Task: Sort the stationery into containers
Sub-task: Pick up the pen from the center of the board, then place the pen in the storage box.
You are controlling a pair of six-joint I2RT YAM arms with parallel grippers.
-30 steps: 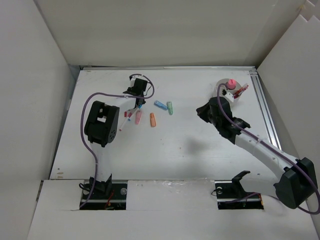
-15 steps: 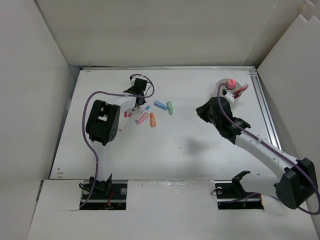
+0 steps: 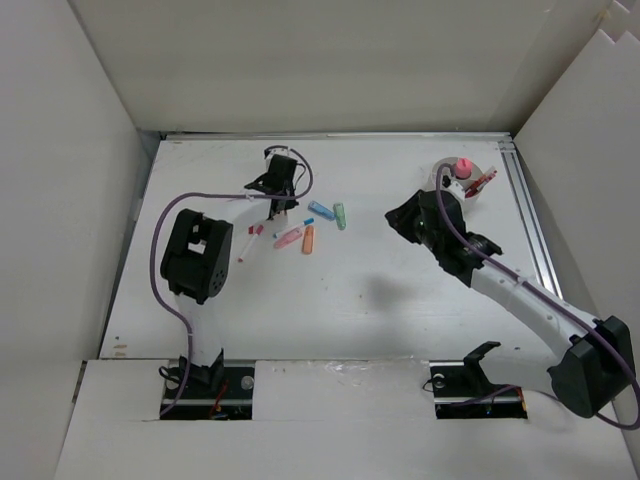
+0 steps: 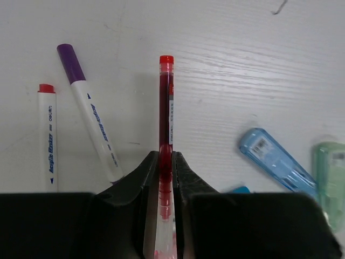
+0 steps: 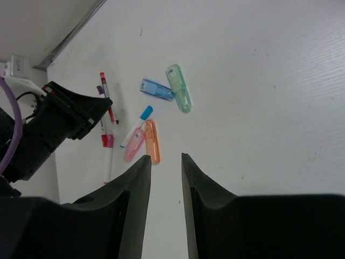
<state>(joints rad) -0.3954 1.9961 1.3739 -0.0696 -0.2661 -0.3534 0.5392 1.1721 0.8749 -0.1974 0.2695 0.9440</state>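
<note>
My left gripper [image 3: 277,186] [image 4: 166,155] is shut on a red pen [image 4: 165,108] and holds it low over the table a little left of the middle. A purple-capped marker [image 4: 89,113] and a red-capped marker [image 4: 47,135] lie just left of it. Blue [image 3: 321,210], green [image 3: 340,215], orange [image 3: 307,239] and pink [image 3: 288,237] pieces lie to its right. The white round cup [image 3: 470,190] stands at the far right with a pink piece and a red pen in it. My right gripper [image 3: 404,214] [image 5: 166,156] is open and empty, left of the cup.
White walls enclose the table on the left, back and right. A metal rail [image 3: 530,215] runs along the right edge beside the cup. The left arm's purple cable [image 3: 215,196] loops over the table near the markers.
My left gripper has closed on the red pen and shifted slightly away from the bases. The pink piece and a blue-capped pen have slid right and turned. The left elbow dropped nearer.
</note>
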